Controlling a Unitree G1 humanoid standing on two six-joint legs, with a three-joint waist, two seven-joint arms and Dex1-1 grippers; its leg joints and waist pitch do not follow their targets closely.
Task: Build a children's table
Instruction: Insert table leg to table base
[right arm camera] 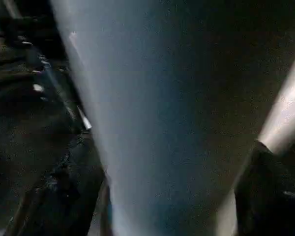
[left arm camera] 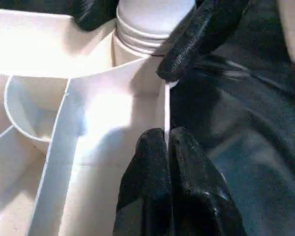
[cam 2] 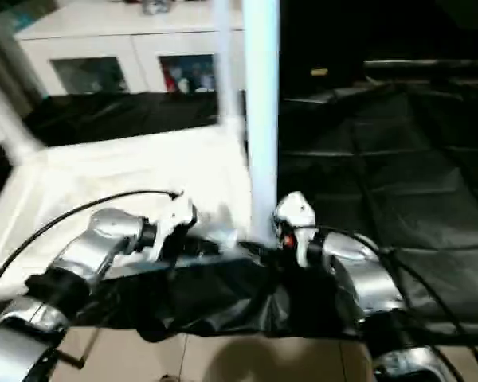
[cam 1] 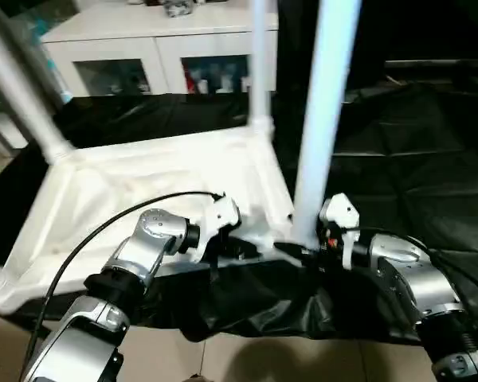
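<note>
We are observing the tabletop [cam 1: 143,183] lying underside up on black sheeting [cam 1: 398,159], with four legs standing in its corner sockets. The left gripper [left arm camera: 167,147] is pinching the tabletop's thin side wall, fingers closed tight on it. The right gripper [cam 1: 299,253] is standing wide around the base of the nearest leg [cam 1: 323,111]; whether its fingers are touching it, we cannot tell.
</note>
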